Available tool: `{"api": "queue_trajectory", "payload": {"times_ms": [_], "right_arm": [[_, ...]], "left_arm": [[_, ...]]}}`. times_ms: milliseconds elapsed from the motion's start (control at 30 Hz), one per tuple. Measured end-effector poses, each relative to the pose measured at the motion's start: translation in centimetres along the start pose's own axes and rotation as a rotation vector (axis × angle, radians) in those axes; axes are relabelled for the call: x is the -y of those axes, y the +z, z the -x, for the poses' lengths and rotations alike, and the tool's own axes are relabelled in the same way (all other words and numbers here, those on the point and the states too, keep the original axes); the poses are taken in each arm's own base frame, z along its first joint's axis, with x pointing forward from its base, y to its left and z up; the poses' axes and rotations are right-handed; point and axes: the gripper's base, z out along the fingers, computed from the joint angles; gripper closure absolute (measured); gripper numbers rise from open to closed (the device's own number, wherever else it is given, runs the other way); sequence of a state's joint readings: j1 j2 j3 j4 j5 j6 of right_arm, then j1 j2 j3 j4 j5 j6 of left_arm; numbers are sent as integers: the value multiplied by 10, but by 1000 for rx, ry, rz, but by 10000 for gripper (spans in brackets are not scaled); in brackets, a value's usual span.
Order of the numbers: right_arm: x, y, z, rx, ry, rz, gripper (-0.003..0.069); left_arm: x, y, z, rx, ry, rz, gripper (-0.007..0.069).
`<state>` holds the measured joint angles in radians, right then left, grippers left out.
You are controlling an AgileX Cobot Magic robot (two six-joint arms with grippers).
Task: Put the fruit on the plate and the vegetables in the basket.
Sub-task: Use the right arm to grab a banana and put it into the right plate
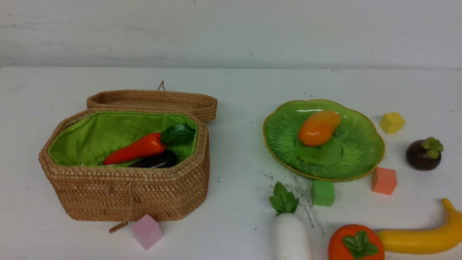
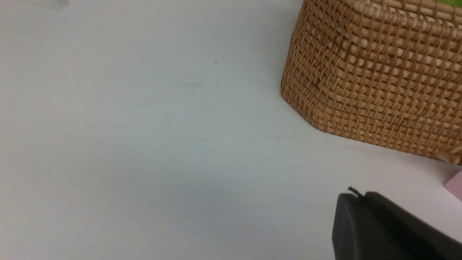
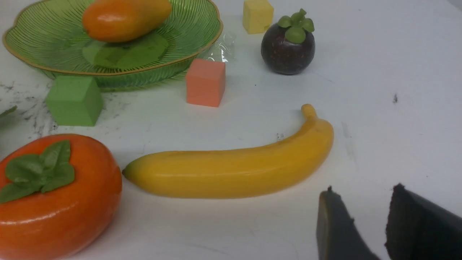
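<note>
White table (image 1: pixel 238 90) lies close under both: left gripper (image 2: pixel 359 198) closed beside the basket (image 2: pixel 379 79), right gripper (image 3: pixel 364 190) parted near the banana (image 3: pixel 234 173).

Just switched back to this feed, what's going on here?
Sorting is partway done. The carrot and eggplant lie in the basket, and the mango sits on the plate. The radish, persimmon, banana and mangosteen are on the table. Neither gripper holds anything: the right gripper hangs open near the banana, the left gripper is shut beside the basket.

A tan woven basket (image 2: pixel 375 72) stands on a white table (image 2: pixel 144 126), near the black left gripper (image 2: pixel 361 198), its tips together, and the edge of a pink cube (image 2: pixel 455 185).
</note>
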<state>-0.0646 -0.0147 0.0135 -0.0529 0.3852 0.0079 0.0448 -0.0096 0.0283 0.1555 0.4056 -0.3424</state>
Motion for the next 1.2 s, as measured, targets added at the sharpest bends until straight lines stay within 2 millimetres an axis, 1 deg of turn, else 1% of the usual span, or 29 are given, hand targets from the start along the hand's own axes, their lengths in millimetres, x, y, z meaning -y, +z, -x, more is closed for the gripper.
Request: {"api": "queue_trajectory", "payload": {"times_ms": [1033,1133,1200], "right_arm": [[1,0,0,4,-20,-8,416],[1,0,1,23,-25,-9,416],[0,1,7,104,-15,-4,416]], "left_arm": [[0,0,0,0,-1,1,585],[0,0,0,0,-1,1,584],[0,0,0,0,-2,1,581]]}}
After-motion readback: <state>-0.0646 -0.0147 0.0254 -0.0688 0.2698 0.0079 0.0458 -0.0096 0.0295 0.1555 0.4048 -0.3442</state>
